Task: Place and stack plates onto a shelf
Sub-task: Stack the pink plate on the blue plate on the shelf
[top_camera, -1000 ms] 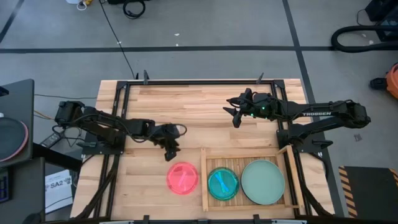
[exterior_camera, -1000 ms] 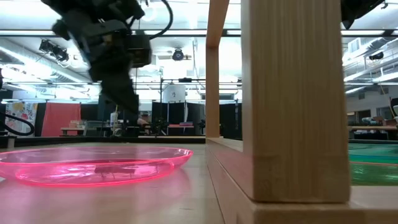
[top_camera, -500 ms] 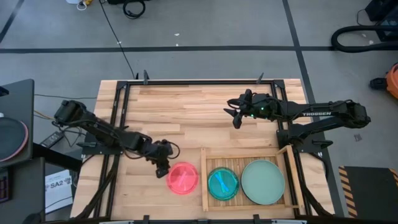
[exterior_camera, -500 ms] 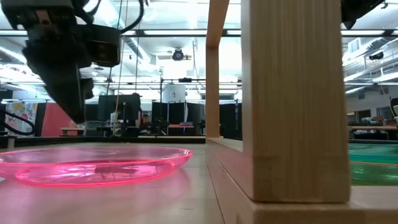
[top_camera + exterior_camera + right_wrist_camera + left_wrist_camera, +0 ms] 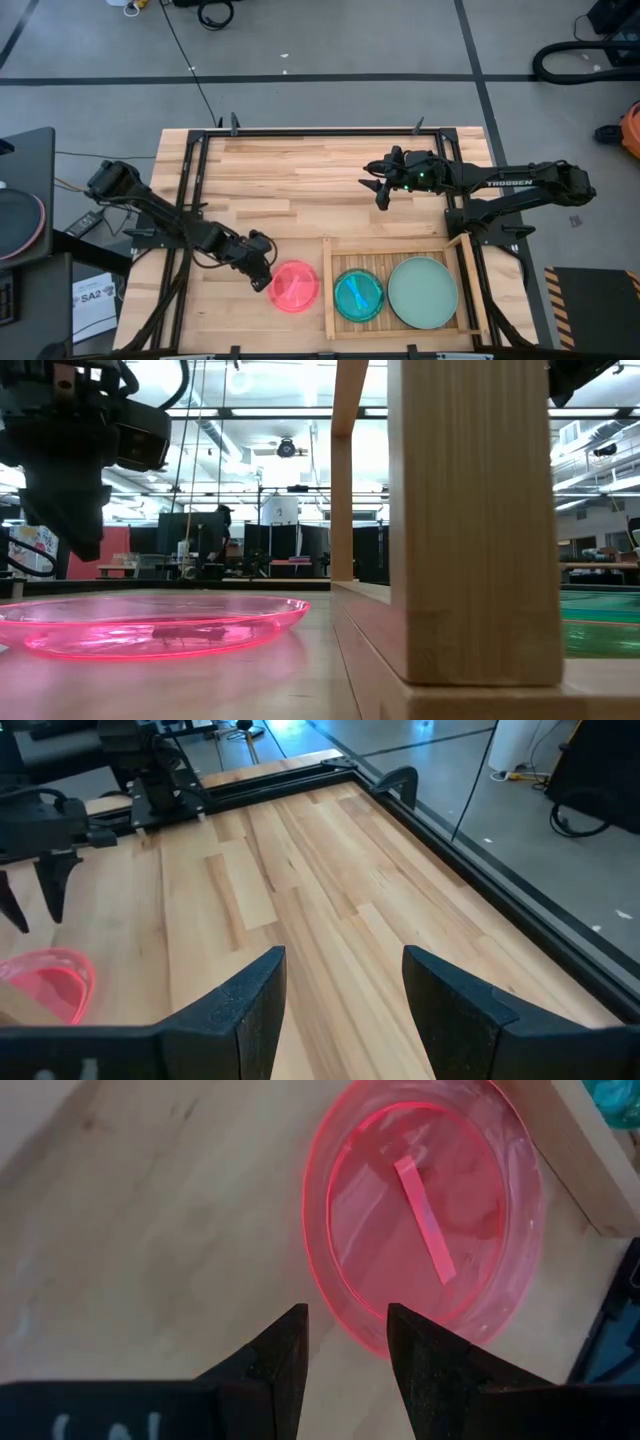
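Observation:
A translucent pink plate lies flat on the plank tabletop, just left of the shelf. The shelf is a slatted wooden tray, and a cyan plate and a pale mint plate lie flat in it. My left gripper is open and hovers over the pink plate's left rim. In the low view its fingers end above the plate, apart from it. My right gripper waits open over the table's far right part.
The shelf's raised wooden rim stands close to the right of the pink plate, and its corner posts rise high in the low view. Bare planks stretch across the table's far half. A black frame runs along the table's edges.
My left gripper has moved toward the table's near edge and down, from the planks behind the pink plate to just over the plate's left rim. The pink plate has stayed where it was.

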`<act>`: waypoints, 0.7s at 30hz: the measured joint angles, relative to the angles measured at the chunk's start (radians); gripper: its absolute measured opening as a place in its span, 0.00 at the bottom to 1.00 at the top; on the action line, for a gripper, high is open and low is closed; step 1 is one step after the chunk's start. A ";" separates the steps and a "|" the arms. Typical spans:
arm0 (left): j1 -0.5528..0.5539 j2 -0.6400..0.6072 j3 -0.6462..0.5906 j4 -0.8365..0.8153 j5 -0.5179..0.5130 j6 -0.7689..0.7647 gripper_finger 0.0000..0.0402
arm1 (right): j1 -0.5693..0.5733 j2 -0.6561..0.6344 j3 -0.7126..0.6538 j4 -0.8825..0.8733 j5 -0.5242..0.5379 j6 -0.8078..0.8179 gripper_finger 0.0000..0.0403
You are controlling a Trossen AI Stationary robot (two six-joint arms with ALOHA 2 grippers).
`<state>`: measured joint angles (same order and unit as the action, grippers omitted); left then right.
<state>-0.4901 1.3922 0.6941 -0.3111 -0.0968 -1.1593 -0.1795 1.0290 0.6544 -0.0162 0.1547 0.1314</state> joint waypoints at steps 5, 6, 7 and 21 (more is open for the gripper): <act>-0.027 0.014 0.001 0.004 -0.006 -0.090 0.36 | 0.000 0.000 0.000 0.000 0.000 0.000 0.51; -0.032 0.021 0.001 0.002 -0.006 -0.110 0.36 | 0.000 0.000 0.000 0.000 -0.001 0.000 0.51; -0.038 0.030 0.001 0.001 -0.007 -0.126 0.36 | 0.000 0.000 0.000 0.000 -0.001 0.000 0.51; -0.059 0.185 0.001 0.148 0.016 -0.218 0.36 | 0.000 0.000 0.000 0.000 -0.002 0.000 0.51</act>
<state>-0.5488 1.5768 0.6952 -0.1628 -0.0811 -1.3770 -0.1795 1.0290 0.6544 -0.0162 0.1532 0.1314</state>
